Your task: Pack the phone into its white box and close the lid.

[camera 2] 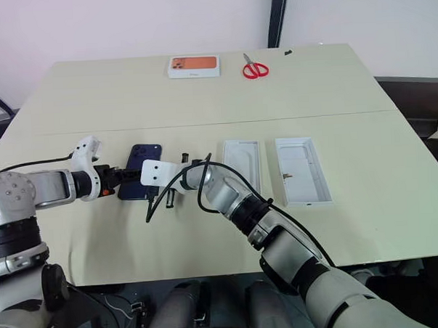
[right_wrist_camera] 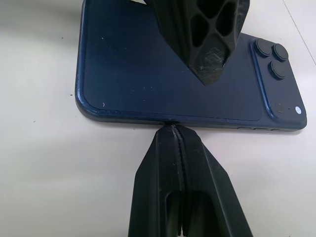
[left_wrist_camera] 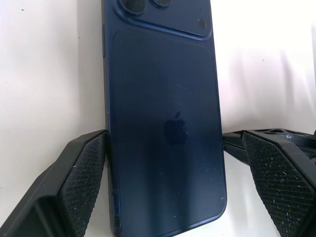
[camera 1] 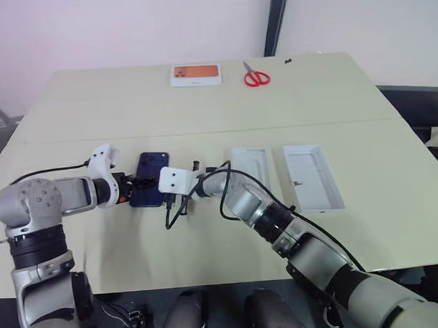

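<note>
The dark navy phone (camera 1: 151, 174) lies back up on the table, its camera cluster at the far end. My left gripper (left_wrist_camera: 173, 140) is open and straddles the phone's middle across its width; one finger (left_wrist_camera: 79, 182) rests against its long edge, the other stands a little off. From the other side, my right gripper (right_wrist_camera: 173, 129) is shut, with its joined tips touching the phone's long edge. Two shallow white trays lie open side up to the right: a narrower one (camera 1: 250, 170) and a wider one (camera 1: 313, 178). I cannot tell which is the white box and which the lid.
A small white box with an orange phone picture (camera 1: 195, 74) and red scissors (camera 1: 257, 77) lie at the table's far edge. A black cable (camera 1: 179, 209) loops from my right wrist beside the phone.
</note>
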Controlling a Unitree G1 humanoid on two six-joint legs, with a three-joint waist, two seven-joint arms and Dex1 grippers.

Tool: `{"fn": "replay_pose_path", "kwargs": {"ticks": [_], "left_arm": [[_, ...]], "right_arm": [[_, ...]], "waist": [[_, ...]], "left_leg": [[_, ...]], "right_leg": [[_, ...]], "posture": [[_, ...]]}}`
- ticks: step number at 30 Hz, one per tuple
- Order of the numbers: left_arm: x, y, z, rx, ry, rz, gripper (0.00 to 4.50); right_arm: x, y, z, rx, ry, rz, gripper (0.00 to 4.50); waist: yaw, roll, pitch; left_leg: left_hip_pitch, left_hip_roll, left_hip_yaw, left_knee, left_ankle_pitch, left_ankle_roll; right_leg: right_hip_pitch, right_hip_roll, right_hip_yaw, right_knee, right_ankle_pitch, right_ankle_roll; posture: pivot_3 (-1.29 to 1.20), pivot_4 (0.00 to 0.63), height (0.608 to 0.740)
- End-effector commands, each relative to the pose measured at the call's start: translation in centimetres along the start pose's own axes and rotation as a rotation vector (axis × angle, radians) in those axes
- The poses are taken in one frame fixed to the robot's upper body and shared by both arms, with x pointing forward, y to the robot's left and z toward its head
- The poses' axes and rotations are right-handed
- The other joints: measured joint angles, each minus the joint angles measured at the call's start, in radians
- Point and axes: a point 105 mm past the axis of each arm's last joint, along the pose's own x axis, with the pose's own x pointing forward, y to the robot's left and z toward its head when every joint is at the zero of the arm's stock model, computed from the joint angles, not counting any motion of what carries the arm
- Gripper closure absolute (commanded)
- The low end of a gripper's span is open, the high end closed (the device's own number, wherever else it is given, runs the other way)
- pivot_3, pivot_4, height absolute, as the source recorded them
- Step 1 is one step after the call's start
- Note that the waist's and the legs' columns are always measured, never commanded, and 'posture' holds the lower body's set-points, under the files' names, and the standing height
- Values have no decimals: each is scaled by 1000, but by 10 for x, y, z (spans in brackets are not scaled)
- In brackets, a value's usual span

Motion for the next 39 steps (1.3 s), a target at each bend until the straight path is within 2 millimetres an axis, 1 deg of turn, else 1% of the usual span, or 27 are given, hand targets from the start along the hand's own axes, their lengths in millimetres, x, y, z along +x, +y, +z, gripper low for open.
{"fn": "replay_pose_path", "kwargs": {"ticks": [1, 4, 10, 13, 14, 16, 21, 25, 27, 28, 29, 31, 32, 39], "left_arm": [[13, -24, -15, -40, 63, -155, 0], [11, -24, -12, -46, 48, -155, 0], [1, -9, -1, -100, -12, -112, 0], [-6, -6, 8, -136, -53, -135, 760], [-8, -5, 10, -139, -60, -134, 1276], [-10, -3, 12, -147, -71, -128, 2043], [-15, 2, 21, -190, -116, -135, 2043], [-19, -1, 27, -219, -155, -178, 2043], [-19, -3, 27, -226, -161, -187, 2578], [-19, -3, 28, -230, -164, -190, 2926], [-20, -3, 28, -230, -167, -191, 3319], [-21, -4, 28, -230, -173, -192, 4340], [-21, -5, 29, -229, -178, -195, 4435], [-25, -10, 32, -229, -204, -217, 4435]], "right_arm": [[3, -1, 22, -38, -60, 2, 4469], [2, 1, 18, -36, -57, 4, 4469], [-2, 0, 13, -27, -46, 1, 4469], [-3, 1, 10, -25, -42, -1, 4500], [-4, 1, 10, -25, -41, -1, 4500], [-5, 1, 9, -25, -41, -1, 4500], [-8, 0, 9, -28, -39, -4, 4500], [-11, 0, 7, -30, -36, -7, 4500], [-12, -1, 7, -32, -33, -9, 4500], [-12, -1, 6, -35, -32, -10, 4500], [-13, -1, 6, -38, -32, -11, 4500], [-15, -3, 6, -43, -32, -17, 4500], [-17, -4, 7, -44, -32, -22, 4500], [-37, -22, 9, -53, -36, -75, 4500]], "waist": [[0, 0, 0], [0, 0, 0], [-1, 0, 0], [-4, 0, 0], [-5, 0, 0], [-5, 0, 0], [-7, 0, 0], [-8, -1, 0], [-9, -1, 0], [-9, -1, 0], [-9, -1, 0], [-9, -1, 0], [-8, -1, 0], [-13, -1, 0]], "left_leg": [[0, 0, 0, 0, 0, 0], [0, 0, 0, 0, 0, 0], [0, 0, 0, 0, 0, 0], [0, 0, 0, 0, 0, 0], [0, 0, 0, 0, 0, 0], [0, 0, 0, -1, 0, 0], [0, 0, 0, -1, 0, 0], [-1, 0, 0, -1, 0, 0], [-1, 0, 0, -1, 0, 0], [-1, 0, 0, -1, 0, 0], [-1, 0, 0, -1, 0, 0], [-1, 0, 0, -1, 0, 0], [-1, 0, 0, -1, 0, 0], [-1, 0, 0, -1, 0, 0]], "right_leg": [[0, 0, 0, 0, 0, 0], [0, 0, 0, 0, 0, 0], [0, 0, 0, 0, 0, 0], [0, 0, 0, 0, 0, 0], [0, 0, 0, 0, 0, 0], [0, 0, 0, 0, 0, 0], [-1, 0, 0, 0, 0, 0], [-2, 0, 0, 0, 0, 0], [-2, 0, 0, 0, 0, 0], [-2, 0, 0, 0, 0, 0], [-2, 0, 0, 0, 0, 0], [-2, 0, 0, 0, 0, 0], [-2, 0, 0, 0, 0, 0], [-2, 0, 0, 0, 0, 0]], "posture": [[0, 150, 740], [0, 150, 740], [0, 150, 740], [0, 150, 740], [0, 150, 740], [0, 150, 740], [0, 150, 740], [0, 150, 740], [0, 150, 740], [0, 150, 740], [0, 150, 740], [0, 150, 740], [0, 150, 740], [0, 150, 740]]}}
